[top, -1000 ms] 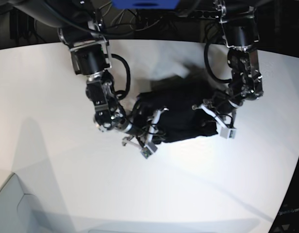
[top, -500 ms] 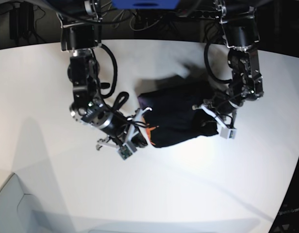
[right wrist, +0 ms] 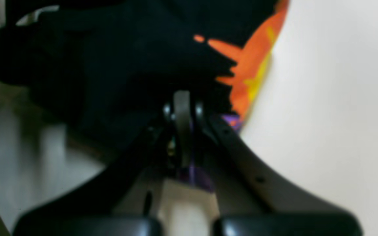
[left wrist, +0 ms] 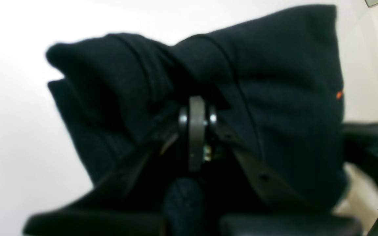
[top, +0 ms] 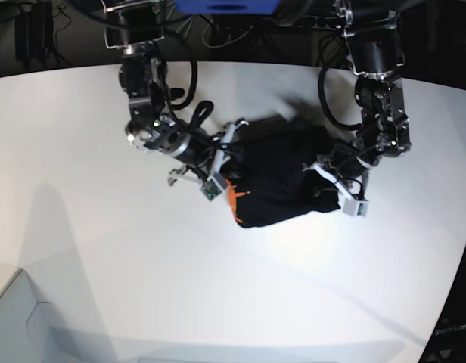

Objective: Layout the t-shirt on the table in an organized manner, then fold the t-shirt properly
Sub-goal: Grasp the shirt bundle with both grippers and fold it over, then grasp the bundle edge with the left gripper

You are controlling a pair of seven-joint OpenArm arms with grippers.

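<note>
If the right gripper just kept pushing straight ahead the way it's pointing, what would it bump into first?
Most likely the t-shirt itself: the right gripper is already shut on the black cloth bunched straight ahead. Depth beyond that is unclear.

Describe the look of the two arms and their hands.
Both arms are black, built of chunky cylindrical segments with looping black cables. Each carries a small white camera block near the wrist. The left hand and right hand have slim dark fingers with white trim; up close, black curved links meet at a grey metal disc.
</note>
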